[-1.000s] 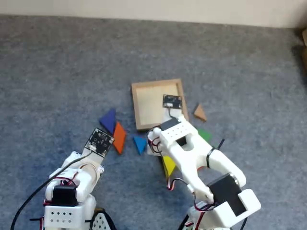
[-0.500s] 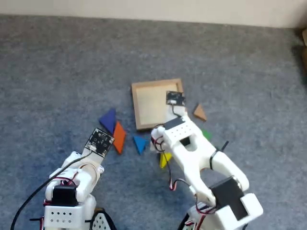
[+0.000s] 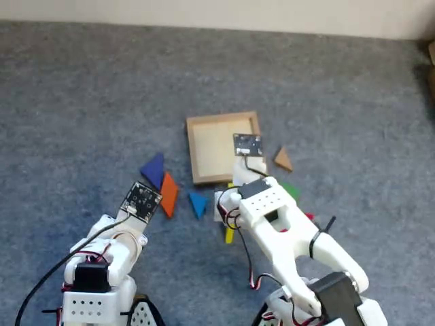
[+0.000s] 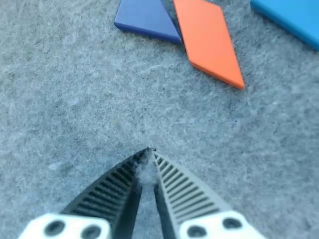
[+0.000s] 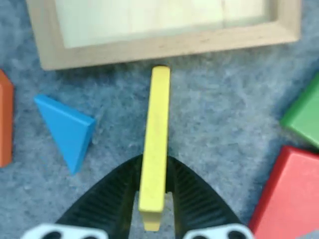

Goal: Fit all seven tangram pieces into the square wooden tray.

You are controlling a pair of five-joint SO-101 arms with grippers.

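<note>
Grips yellow piece (image 5: 158, 124) on edge in right gripper (image 5: 154, 163), its far end just short of wooden tray (image 5: 164, 47) ahead. Has blue triangle (image 5: 67, 129) to one side, green piece (image 5: 304, 117) and red piece (image 5: 289, 189) to the other. Holds left gripper (image 4: 147, 154) pinched closed, empty, low over tabletop (image 4: 75, 99); orange piece (image 4: 209, 42) and dark blue piece (image 4: 147, 17) ahead.

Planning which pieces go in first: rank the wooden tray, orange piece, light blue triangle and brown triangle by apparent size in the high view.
1. Wooden tray, clearly the largest.
2. Orange piece.
3. Light blue triangle and brown triangle: these look about alike, so I won't rank one over the other.
</note>
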